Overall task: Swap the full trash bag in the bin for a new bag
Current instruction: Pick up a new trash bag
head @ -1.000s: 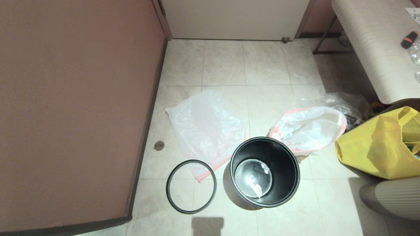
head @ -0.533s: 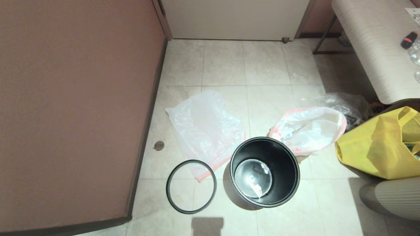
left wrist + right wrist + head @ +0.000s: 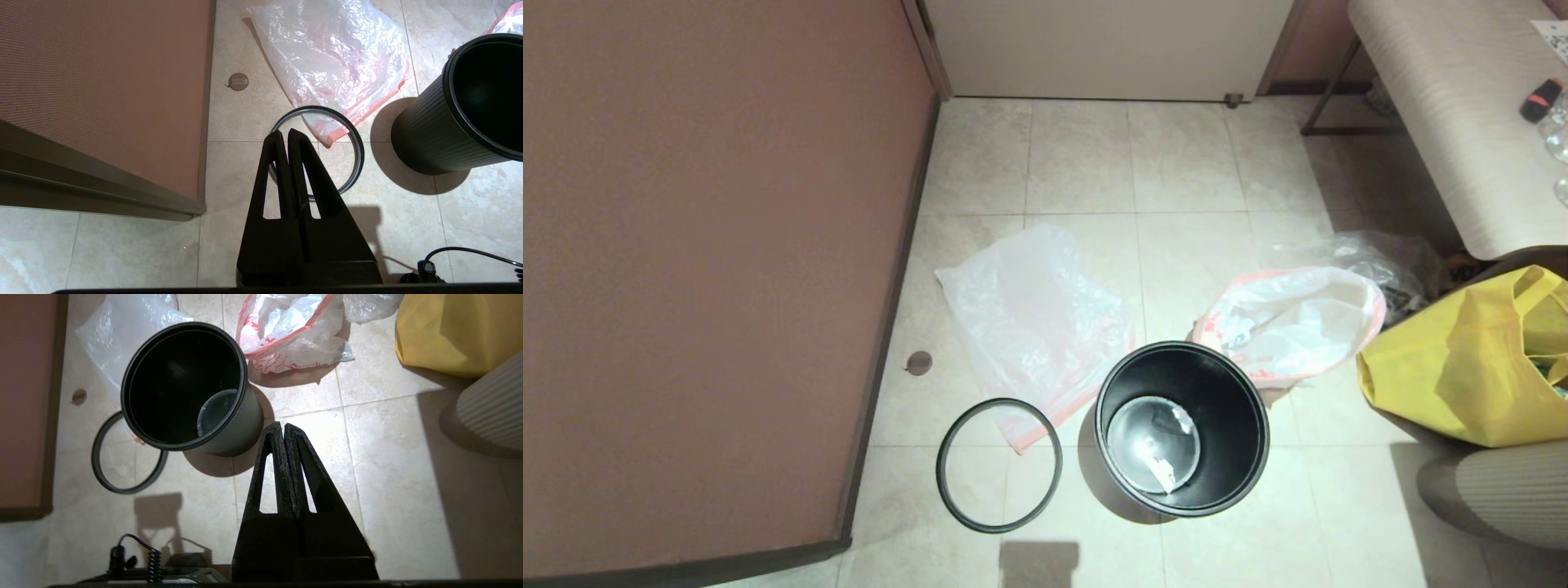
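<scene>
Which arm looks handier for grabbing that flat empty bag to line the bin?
Probably the left. Its shut claw hangs over the loose ring, right beside the new bag. The right claw, also shut, hangs on the bin's far side.

The bin [image 3: 1181, 428] is standing open on the floor with no bag lining it, so nothing is blocking its mouth. The black ring [image 3: 999, 465] is lying flat just beside it on the left. A flat pink-rimmed bag [image 3: 1036, 320] is lying behind the ring, and a bulging one [image 3: 1294, 321] is sitting behind the bin. A yellow bag [image 3: 1470, 363] is crowding the right side. A brown wall panel [image 3: 711, 269] is closing off the left.
</scene>
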{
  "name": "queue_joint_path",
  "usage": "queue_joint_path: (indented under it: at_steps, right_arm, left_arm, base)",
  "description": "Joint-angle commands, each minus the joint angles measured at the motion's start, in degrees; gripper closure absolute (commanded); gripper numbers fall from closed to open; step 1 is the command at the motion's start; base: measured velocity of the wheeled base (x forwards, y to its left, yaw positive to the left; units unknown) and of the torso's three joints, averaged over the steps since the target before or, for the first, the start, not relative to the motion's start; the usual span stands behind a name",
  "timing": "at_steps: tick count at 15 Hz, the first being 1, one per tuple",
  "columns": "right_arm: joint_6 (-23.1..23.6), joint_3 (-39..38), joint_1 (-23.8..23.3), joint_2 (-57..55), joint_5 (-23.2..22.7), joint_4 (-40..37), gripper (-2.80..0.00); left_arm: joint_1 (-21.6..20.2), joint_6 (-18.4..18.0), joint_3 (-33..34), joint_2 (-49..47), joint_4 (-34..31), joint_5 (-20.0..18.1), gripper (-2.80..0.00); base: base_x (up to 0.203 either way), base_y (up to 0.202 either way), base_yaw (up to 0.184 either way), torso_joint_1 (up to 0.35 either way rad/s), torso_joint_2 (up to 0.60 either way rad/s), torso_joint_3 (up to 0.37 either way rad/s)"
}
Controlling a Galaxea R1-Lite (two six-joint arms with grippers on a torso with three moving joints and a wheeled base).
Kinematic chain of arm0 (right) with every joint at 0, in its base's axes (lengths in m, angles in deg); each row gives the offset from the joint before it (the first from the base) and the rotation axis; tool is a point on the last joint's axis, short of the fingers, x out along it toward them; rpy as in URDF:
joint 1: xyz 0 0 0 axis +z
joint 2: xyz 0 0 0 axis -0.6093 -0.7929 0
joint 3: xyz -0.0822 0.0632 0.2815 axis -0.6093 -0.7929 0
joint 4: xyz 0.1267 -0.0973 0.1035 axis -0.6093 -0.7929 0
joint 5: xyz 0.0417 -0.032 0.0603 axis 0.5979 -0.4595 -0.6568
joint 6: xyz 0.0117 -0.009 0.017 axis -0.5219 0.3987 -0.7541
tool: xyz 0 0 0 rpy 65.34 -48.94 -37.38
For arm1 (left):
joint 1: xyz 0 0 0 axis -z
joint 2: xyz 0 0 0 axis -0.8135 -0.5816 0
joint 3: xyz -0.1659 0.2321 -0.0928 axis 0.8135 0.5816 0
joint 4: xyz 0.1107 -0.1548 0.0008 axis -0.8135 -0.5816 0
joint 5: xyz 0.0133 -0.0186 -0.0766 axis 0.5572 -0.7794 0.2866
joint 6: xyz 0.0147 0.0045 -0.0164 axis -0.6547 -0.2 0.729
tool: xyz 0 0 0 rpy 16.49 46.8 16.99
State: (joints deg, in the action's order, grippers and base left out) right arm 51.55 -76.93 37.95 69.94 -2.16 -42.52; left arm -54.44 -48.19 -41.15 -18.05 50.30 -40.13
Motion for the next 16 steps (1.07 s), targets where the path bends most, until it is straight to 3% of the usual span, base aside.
queue_joint_path:
  at_steps: [1,3,5,8,12,14,16]
  right_arm:
    - [0.3,0.0,0.0,-0.2,1.3,0.0,0.00]
    - [11.6,-0.4,0.0,-0.2,3.0,0.1,0.00]
    - [17.4,-1.3,0.0,-0.2,2.2,0.1,0.00]
    - [16.6,-1.2,0.0,-0.2,1.6,0.1,0.00]
    - [14.1,-1.3,-0.1,-0.2,1.7,0.4,0.00]
    - [14.1,-1.3,-0.1,-0.2,1.7,0.4,0.00]
    - [14.1,-1.3,-0.1,-0.2,1.7,0.4,0.00]
  left_arm:
    - [-0.1,0.0,0.0,0.0,0.0,0.0,0.00]
    - [0.0,-3.8,0.0,0.0,-0.3,-0.4,0.00]
    - [-0.1,-4.5,0.0,0.0,-0.4,-0.5,0.00]
    - [0.0,-6.0,-1.0,0.0,-0.2,-0.7,0.00]
    - [-0.1,-9.7,-13.8,-8.5,-1.2,-2.2,0.00]
    - [-0.6,-17.8,-18.9,-16.3,-1.0,-4.8,0.00]
    - [-0.9,-22.9,-21.6,-24.9,1.1,-6.1,0.00]
  base:
    - [0.000,0.000,0.000,0.000,0.00,0.000]
    - [0.000,0.000,0.000,0.000,0.00,0.000]
    - [0.000,0.000,0.000,0.000,0.00,0.000]
    - [0.000,0.000,0.000,0.000,0.00,0.000]
    - [0.000,0.000,0.000,0.000,0.00,0.000]
    - [0.000,0.000,0.000,0.000,0.00,0.000]
    - [0.000,0.000,0.000,0.000,0.00,0.000]
